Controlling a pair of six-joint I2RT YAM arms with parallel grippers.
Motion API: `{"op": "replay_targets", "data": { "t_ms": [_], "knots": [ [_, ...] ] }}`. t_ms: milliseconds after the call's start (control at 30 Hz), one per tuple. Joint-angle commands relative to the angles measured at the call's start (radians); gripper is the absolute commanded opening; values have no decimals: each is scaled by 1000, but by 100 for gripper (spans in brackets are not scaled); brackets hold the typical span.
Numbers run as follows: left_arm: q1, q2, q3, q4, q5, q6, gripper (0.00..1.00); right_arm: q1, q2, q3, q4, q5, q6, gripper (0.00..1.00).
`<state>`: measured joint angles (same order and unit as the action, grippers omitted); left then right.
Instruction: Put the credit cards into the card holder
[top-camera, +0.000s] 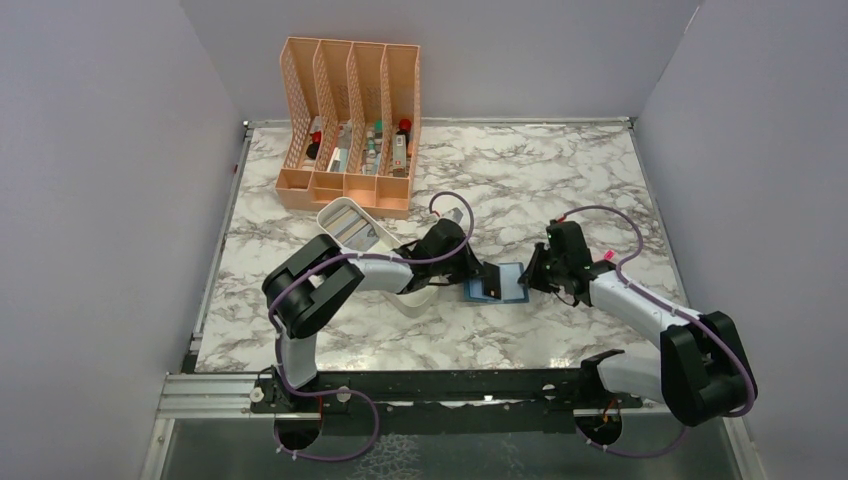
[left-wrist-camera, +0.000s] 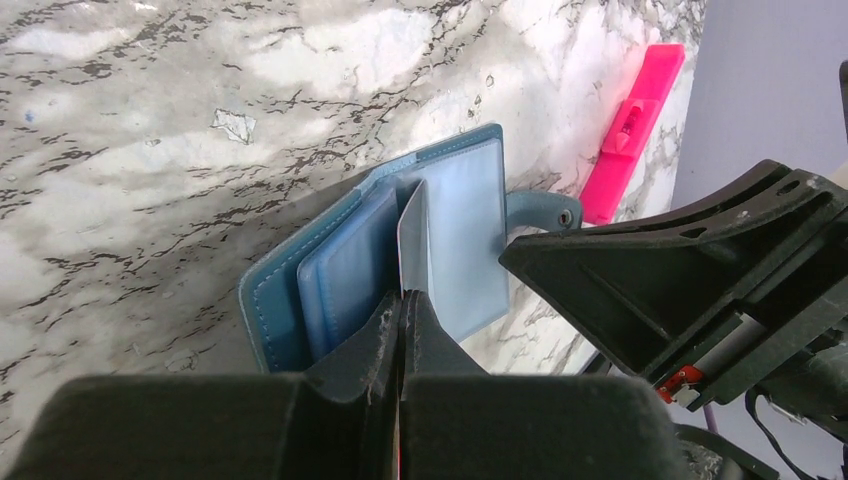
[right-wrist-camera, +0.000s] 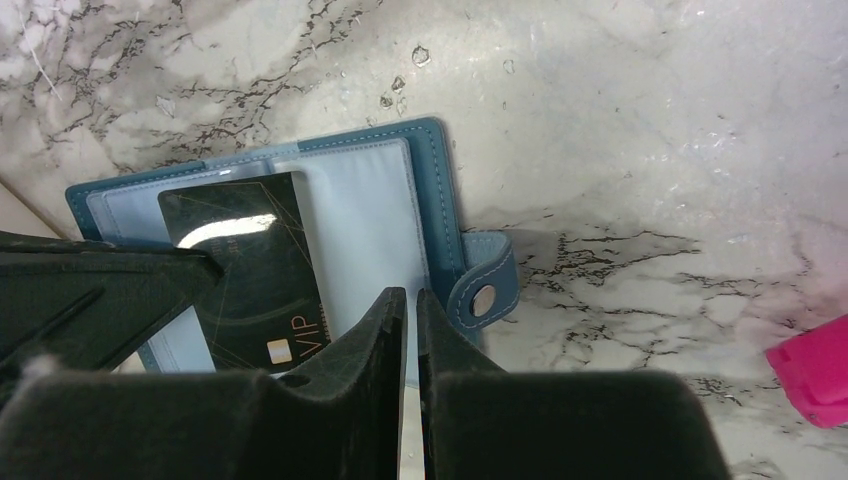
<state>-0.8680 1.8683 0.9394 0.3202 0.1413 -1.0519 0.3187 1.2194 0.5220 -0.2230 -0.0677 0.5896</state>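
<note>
The teal card holder (top-camera: 512, 291) lies open on the marble between both arms, its pale blue inner sleeves (right-wrist-camera: 365, 230) facing up. My left gripper (left-wrist-camera: 405, 300) is shut on a credit card (left-wrist-camera: 412, 232), which stands on edge with its far end inside the card holder (left-wrist-camera: 350, 270). From the right wrist the card (right-wrist-camera: 250, 270) shows as black with "VIP" print. My right gripper (right-wrist-camera: 411, 295) hovers over the holder's right edge beside the snap strap (right-wrist-camera: 487, 290), its jaws a narrow slit apart with nothing seen between them.
A white oblong tray (top-camera: 350, 228) sits just behind the left arm, and a peach mesh organizer (top-camera: 350, 120) with small bottles stands at the back left. A pink object (right-wrist-camera: 815, 370) lies on the marble to the right of the holder.
</note>
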Motion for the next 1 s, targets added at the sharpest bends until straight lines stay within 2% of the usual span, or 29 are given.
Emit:
{"op": "replay_targets", "data": {
  "t_ms": [0, 267, 467, 800, 900, 967],
  "knots": [
    [-12, -10, -19, 12, -51, -11, 0, -1, 7, 18, -20, 34, -17, 14],
    [-20, 13, -18, 58, -14, -57, 0, -1, -17, 11, -61, 103, 2, 15],
    [-28, 26, -23, 67, -21, -66, 0, -1, 9, -16, -35, 86, 26, 15],
    [-35, 2, -25, 20, -87, -7, 17, -1, 12, -24, -27, 80, 26, 14],
    [-34, 5, -9, -9, -101, 9, 17, -1, 12, -25, -26, 77, 25, 14],
    [-35, 10, -5, -13, -110, 12, 12, -1, 11, -25, -24, 75, 24, 14]
  ]
}}
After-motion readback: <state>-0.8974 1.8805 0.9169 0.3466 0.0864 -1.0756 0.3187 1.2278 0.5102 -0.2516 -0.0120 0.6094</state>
